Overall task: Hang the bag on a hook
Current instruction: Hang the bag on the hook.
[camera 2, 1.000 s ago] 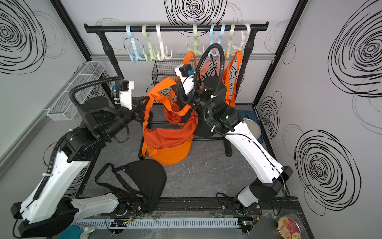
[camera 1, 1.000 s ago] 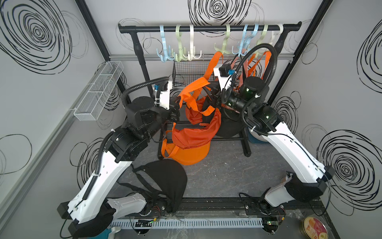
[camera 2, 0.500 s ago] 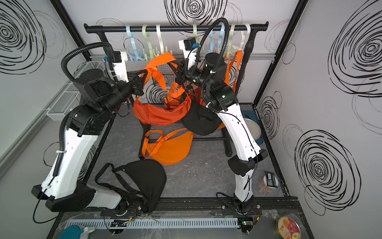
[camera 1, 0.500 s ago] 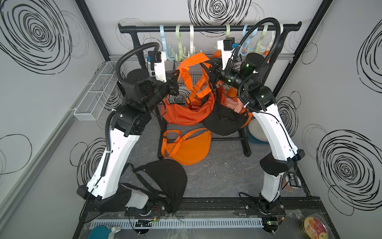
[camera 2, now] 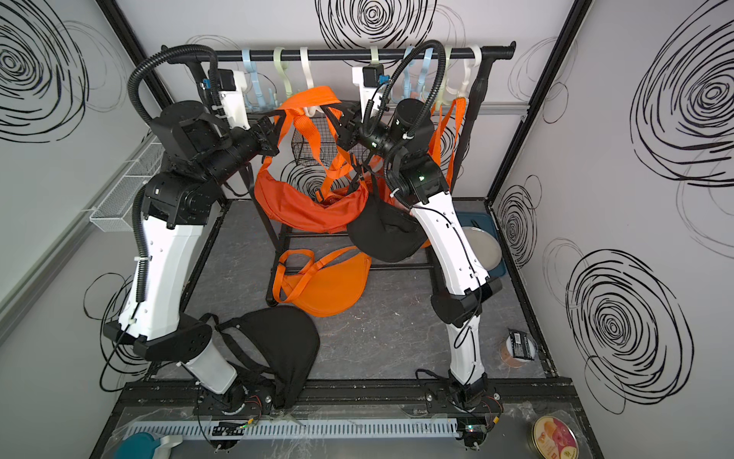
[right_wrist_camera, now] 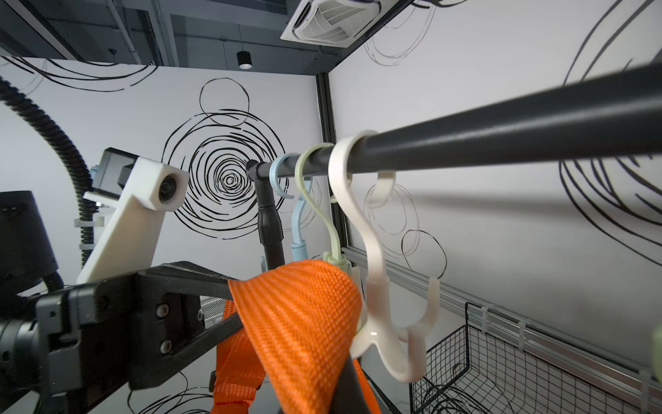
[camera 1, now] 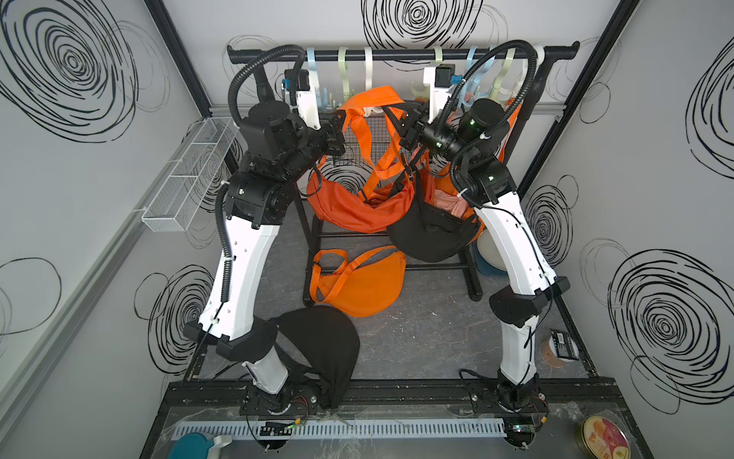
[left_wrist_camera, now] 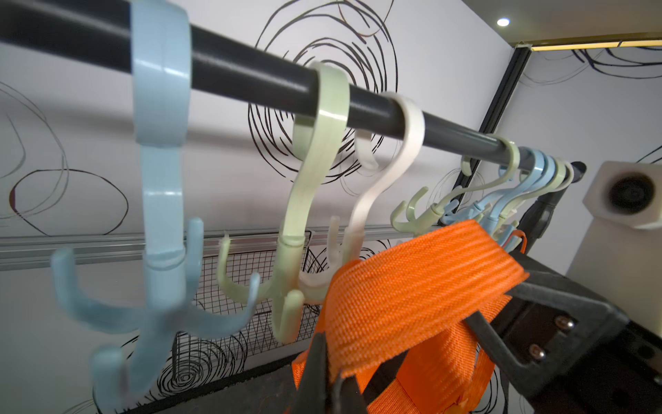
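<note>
Webbing strap (camera 1: 373, 97) of the orange fabric bag (camera 1: 345, 208) is being clamped by left gripper (camera 1: 342, 118) and right gripper (camera 1: 398, 119), seemingly not yet over cream plastic hook (right_wrist_camera: 372, 335).

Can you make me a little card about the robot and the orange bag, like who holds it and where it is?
Held bag: orange bag, up off the floor
Left gripper: shut on its strap
Right gripper: shut on its strap
Strap: stretched beside the white hook
Hung: not yet, as far as shown
On floor: second orange bag, black bag
</note>
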Controlling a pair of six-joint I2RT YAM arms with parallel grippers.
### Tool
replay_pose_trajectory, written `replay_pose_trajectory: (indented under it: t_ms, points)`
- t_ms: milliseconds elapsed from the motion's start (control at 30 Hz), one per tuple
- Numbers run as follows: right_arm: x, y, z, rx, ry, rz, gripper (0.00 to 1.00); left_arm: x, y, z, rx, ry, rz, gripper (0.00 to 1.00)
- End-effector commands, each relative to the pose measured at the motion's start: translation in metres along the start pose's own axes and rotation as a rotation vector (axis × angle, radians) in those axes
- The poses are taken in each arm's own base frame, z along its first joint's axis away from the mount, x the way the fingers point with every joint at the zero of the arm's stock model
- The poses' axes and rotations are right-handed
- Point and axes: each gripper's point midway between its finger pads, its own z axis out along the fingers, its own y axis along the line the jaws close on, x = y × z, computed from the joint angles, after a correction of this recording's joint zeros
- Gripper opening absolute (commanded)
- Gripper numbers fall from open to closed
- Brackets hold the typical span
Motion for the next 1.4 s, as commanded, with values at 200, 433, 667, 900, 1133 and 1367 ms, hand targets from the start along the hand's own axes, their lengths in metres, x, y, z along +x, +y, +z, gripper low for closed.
replay_pose_trajectory:
  t_ms: [200, 433, 667, 900, 1133, 1367]
  points:
    - [-0.024, -0.023, -0.011, -0.001, -0.073, 0.102, 0.00, 0.012, 0.023, 0.009, -0.052, 0.047, -0.022, 0.00]
    - [-0.005, -0.044, -0.011, 0.044, -0.017, 0.173, 0.00, 0.026, 0.025, 0.015, -0.050, 0.085, -0.020, 0.00]
    - [0.015, -0.055, -0.010, 0.062, 0.040, 0.214, 0.00, 0.046, 0.025, 0.025, -0.033, 0.143, -0.022, 0.00]
    - [0.014, -0.054, -0.011, 0.017, 0.041, 0.241, 0.00, 0.051, 0.018, 0.029, -0.002, 0.152, -0.022, 0.00]
    - [-0.008, -0.035, -0.012, -0.026, -0.014, 0.220, 0.00, 0.033, -0.001, 0.024, 0.067, 0.094, -0.049, 0.00]
    - [-0.031, -0.023, -0.016, 0.013, -0.090, 0.144, 0.00, 0.007, 0.005, 0.013, 0.045, -0.015, -0.081, 0.00]
